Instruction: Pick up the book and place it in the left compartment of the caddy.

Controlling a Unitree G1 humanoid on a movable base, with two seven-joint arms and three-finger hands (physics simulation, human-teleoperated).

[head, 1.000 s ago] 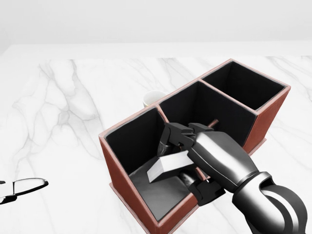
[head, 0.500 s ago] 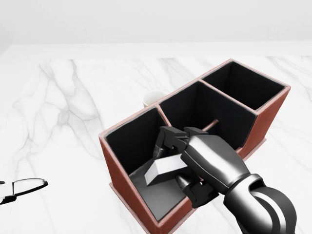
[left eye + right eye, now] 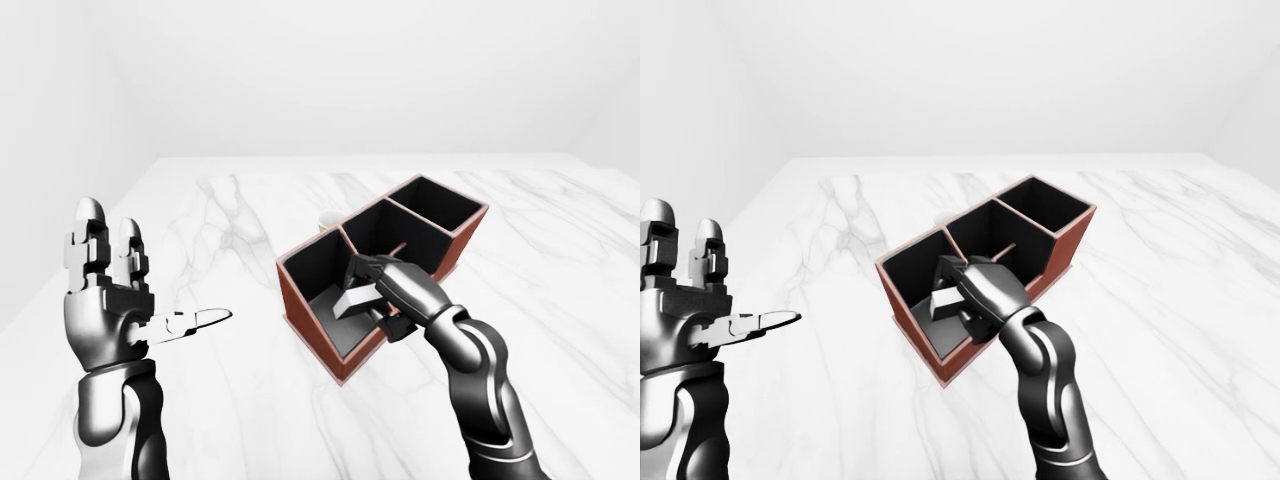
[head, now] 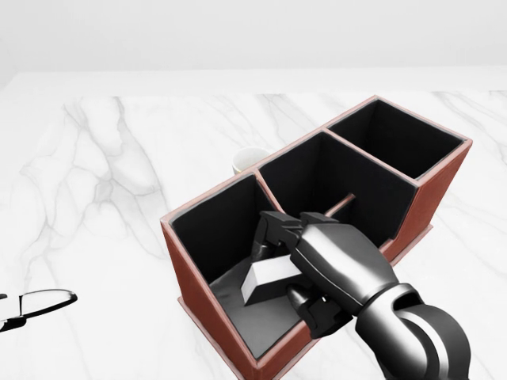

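- Right hand (image 4: 305, 273) clamped on the book (image 4: 268, 279), holding it tilted inside the caddy's (image 4: 194, 289) left compartment, at the caddy's 7 o'clock end, head view; release apparently pending.
- Left hand (image 3: 110, 300) raised clear, fingers apart, idle.

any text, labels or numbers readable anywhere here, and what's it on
None can be read in any view.
book: the grey faces that show are blank.
caddy: plain red-brown walls, black inside, no label.
cup: only its rim shows, no print.
glasses: no marking visible.
right robot hand and left robot hand: bare metal, no lettering.
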